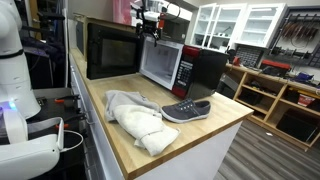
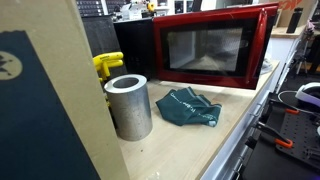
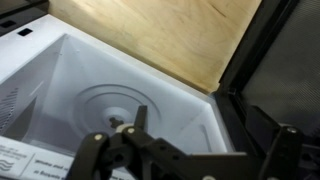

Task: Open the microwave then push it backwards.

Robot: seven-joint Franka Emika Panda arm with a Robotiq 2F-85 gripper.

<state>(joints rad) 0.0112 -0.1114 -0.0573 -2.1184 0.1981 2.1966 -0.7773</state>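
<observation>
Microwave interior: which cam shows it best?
Wrist view: looks straight into the microwave interior, whitish, turntable ring clear. In an exterior view the interior is small and oblique; in an exterior view the open door blocks it.

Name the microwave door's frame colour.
Glossy red; the microwave door shows best in an exterior view.

Wrist view: looks down into the microwave [image 3: 60,70], whitish cavity with the round turntable [image 3: 105,100] on its floor. Black door [image 3: 285,60] swung open at right. Wooden countertop [image 3: 170,35] above the cavity. Gripper [image 3: 190,160] at the bottom edge, dark fingers [image 3: 96,150] spread apart, holding nothing
</observation>
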